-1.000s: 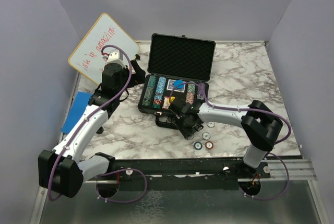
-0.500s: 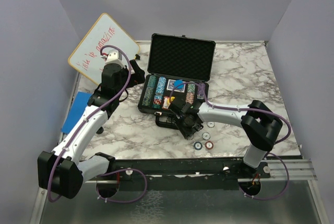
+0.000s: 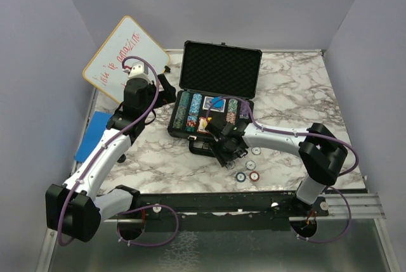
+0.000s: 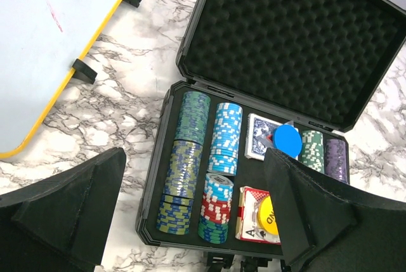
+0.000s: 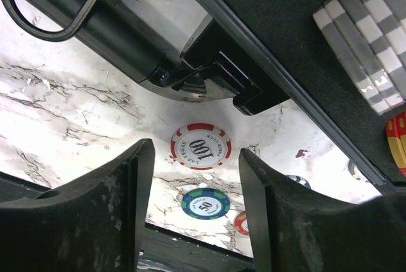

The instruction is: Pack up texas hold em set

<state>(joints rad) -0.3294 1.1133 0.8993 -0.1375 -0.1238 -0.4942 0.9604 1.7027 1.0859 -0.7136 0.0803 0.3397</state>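
I see the open briefcase (image 3: 221, 69) mid-surface, chips (image 4: 190, 158) racked inside. My left fingers (image 4: 70, 208) hang spread wide at its left, empty; my right fingers (image 5: 95, 208) stand apart over 1 red 100 chip (image 5: 200, 146).

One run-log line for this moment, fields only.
left gripper: open, empty, left of open briefcase | right gripper: open, over red-and-white 100 chip on table | status: loose chips outside case

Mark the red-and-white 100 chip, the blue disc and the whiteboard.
Red-and-white round 100 poker chip (image 5: 200, 146): right wrist view, printed centre.
Round blue plastic disc (image 4: 287, 139): left wrist view, top face.
White yellow-framed dry-erase board (image 3: 120, 47): top external view, writing surface.
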